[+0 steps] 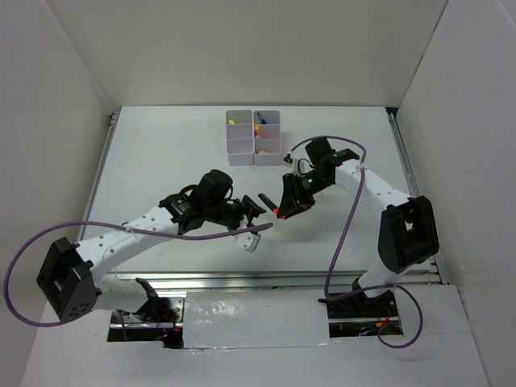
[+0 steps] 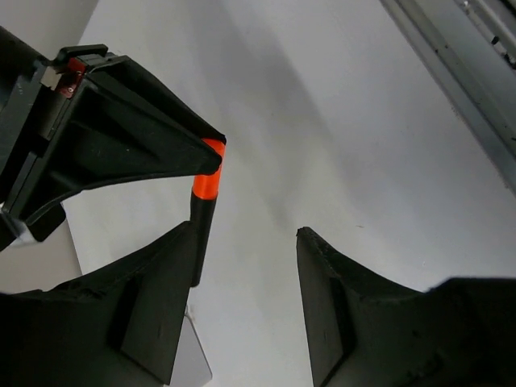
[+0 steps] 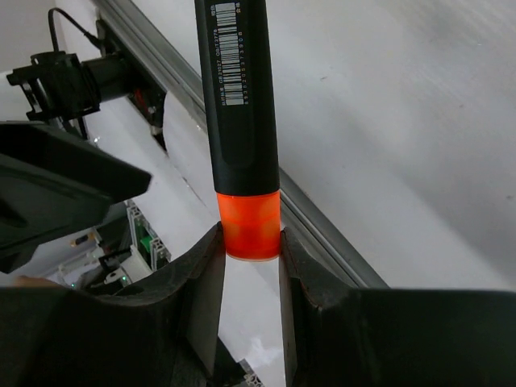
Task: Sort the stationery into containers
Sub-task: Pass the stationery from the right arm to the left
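Orange-and-black highlighter (image 3: 238,121) is off the table (image 1: 161,161), in mid-air between the two arms. Right gripper (image 3: 250,242) grasps it by the orange end: both fingers (image 3: 201,298) press on the orange section, and the black barrel with its barcode label sticks out past the fingertips. In the left wrist view the barrel runs down into the gap of the left gripper (image 2: 246,234). It lies close against the inner face of one finger (image 2: 161,282) and is well apart from the other. I cannot tell whether it touches the near finger. The left fingers stand spread and unclamped, with a wide gap between them. In the overhead view, the left arm (image 1: 137,234) reaches from its base at the near left corner diagonally toward the table centre, lying low. The right arm (image 1: 379,189) rises from its base, folds at the elbow and comes back toward the centre, its gripper angled down and to the left. The two grippers meet tip to tip near mid-table. The white bins (image 1: 240,155) sit at the far side of the table, well apart from both grippers. The cells hold small coloured bits, yellow, blue and pink, too small to identify.
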Robot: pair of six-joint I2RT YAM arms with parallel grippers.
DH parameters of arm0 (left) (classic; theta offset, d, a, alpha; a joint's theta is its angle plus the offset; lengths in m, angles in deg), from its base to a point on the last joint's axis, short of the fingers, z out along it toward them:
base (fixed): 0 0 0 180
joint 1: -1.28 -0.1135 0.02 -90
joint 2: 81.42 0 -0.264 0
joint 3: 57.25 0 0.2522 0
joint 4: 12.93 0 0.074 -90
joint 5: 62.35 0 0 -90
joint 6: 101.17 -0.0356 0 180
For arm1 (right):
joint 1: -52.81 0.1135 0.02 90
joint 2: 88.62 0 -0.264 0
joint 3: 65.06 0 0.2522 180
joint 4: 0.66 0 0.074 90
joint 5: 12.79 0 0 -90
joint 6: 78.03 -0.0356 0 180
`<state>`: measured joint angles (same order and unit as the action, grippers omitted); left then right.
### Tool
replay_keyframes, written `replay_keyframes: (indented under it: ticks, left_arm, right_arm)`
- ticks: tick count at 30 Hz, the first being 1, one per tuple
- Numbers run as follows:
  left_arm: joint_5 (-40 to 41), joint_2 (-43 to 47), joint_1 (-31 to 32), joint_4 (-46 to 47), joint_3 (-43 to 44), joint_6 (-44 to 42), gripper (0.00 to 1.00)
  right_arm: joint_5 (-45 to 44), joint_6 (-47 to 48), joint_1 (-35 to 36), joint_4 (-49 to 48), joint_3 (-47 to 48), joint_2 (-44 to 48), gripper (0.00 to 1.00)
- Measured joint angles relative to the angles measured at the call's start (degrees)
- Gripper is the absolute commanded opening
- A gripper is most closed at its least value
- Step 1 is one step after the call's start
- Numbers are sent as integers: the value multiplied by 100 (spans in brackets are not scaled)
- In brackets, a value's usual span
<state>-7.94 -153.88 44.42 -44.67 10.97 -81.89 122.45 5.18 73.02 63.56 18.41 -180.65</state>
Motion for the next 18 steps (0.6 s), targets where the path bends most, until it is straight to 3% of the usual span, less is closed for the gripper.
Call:
replay_keyframes:
  ticks: [18]
  left_arm:
    - [1576,-1047,492,623,376,44,55]
  right_arm:
    - [260,-127,232,22,-2,-4,0]
